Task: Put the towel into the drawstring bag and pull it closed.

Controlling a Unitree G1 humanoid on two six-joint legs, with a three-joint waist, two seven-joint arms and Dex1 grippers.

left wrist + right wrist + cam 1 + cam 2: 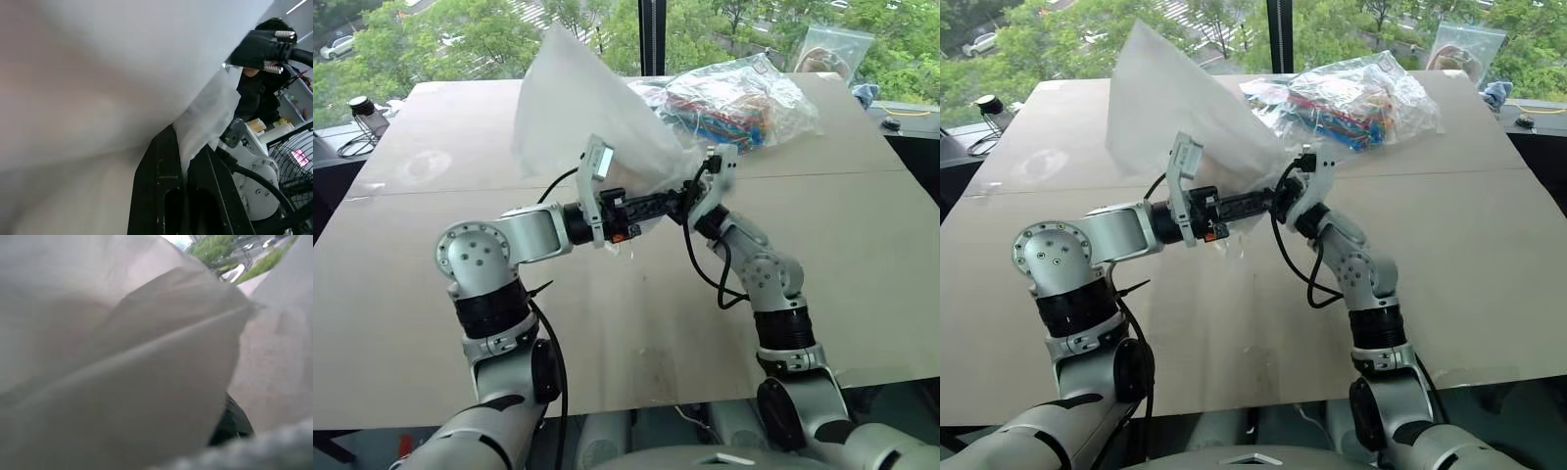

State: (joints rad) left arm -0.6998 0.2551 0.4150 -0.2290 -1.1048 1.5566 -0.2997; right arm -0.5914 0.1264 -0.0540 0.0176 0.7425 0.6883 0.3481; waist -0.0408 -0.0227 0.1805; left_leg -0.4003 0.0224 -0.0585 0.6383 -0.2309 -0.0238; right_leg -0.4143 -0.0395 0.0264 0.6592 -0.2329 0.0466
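The drawstring bag, translucent white, is lifted off the table and stands up and to the left above both grippers. My left gripper points level to the right and is shut on the bag's lower edge. In the left wrist view, thin white film runs between its black fingers. My right gripper reaches up from the right, with its tips against the same lower corner of the bag. Its fingers look shut, and I cannot tell whether they pinch the film. Pale bag film covers the right wrist view. The towel is out of view.
A clear plastic bag of colourful items lies at the back of the table, just behind the grippers. Another clear bag leans at the far right corner. A small dark object sits off the table's far left. Windows run behind the far edge.
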